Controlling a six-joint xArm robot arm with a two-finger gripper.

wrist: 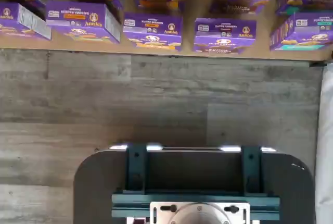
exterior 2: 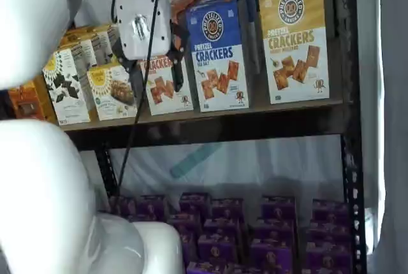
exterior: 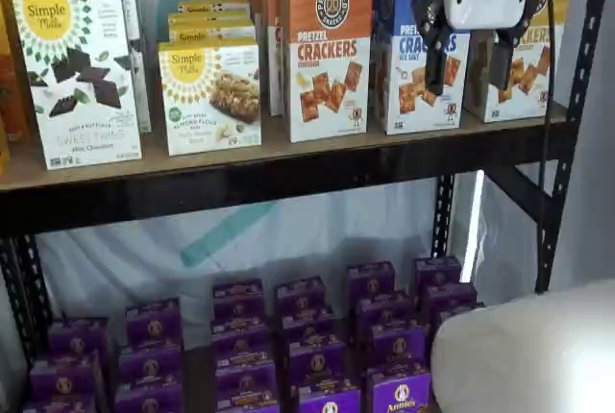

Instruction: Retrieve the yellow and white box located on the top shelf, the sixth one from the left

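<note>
The yellow and white Pretzel Crackers box (exterior: 530,67) stands at the right end of the top shelf (exterior: 288,171); it also shows in a shelf view (exterior 2: 296,41). My gripper (exterior: 471,65) hangs in front of the shelf, with a plain gap between its two black fingers and nothing in them. In a shelf view it overlaps the blue-topped box and the yellow box's left edge. In a shelf view the gripper (exterior 2: 156,76) overlaps the orange-topped box. The wrist view shows neither the box nor the fingers.
An orange-topped box (exterior: 327,53) and a blue-topped box (exterior 2: 218,54) stand left of the yellow one. Simple Mills boxes (exterior: 82,77) fill the shelf's left. Purple Annie's boxes (wrist: 153,31) sit on the lower shelf. A black upright (exterior: 577,96) borders the right. The white arm (exterior 2: 44,159) fills the left.
</note>
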